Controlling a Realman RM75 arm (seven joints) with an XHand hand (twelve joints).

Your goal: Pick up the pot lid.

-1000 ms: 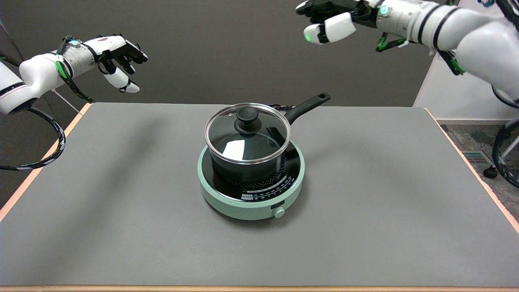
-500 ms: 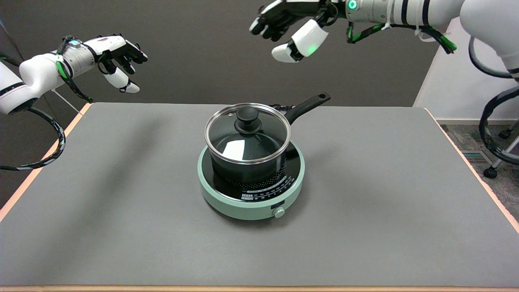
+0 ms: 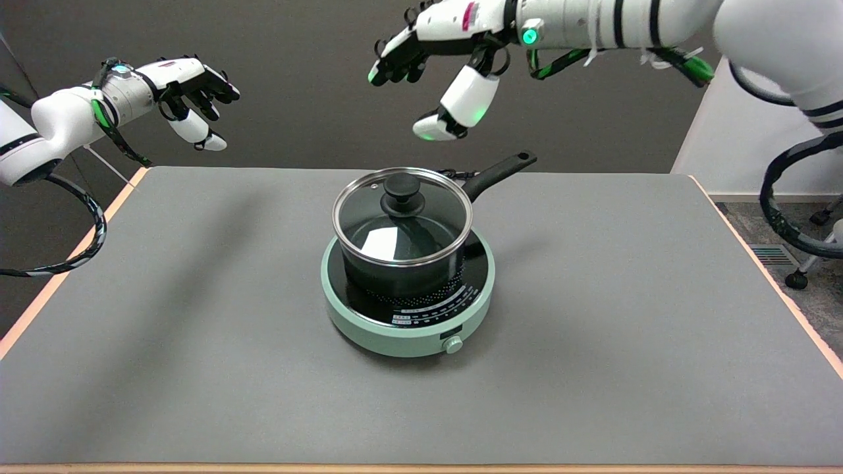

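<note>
A glass pot lid (image 3: pixel 402 217) with a metal rim and a black knob (image 3: pixel 402 193) covers a black saucepan (image 3: pixel 405 266). The saucepan stands on a round mint-green hotplate (image 3: pixel 408 322), its long black handle (image 3: pixel 498 170) pointing to the back right. My right hand (image 3: pixel 441 59) hangs in the air above and slightly behind the lid, fingers spread and empty, thumb pointing down toward the knob. A clear gap separates the hand from the lid.
The hotplate sits in the middle of a grey table (image 3: pixel 593 329) with an orange edge. The idle left hand (image 3: pixel 191 89) stays raised at the upper left. A white cabinet (image 3: pixel 744 151) and chair wheels stand beyond the table's right side.
My right hand has swept left from the upper right, now hovering over the pot lid. Lid, pot and left hand have not moved.
</note>
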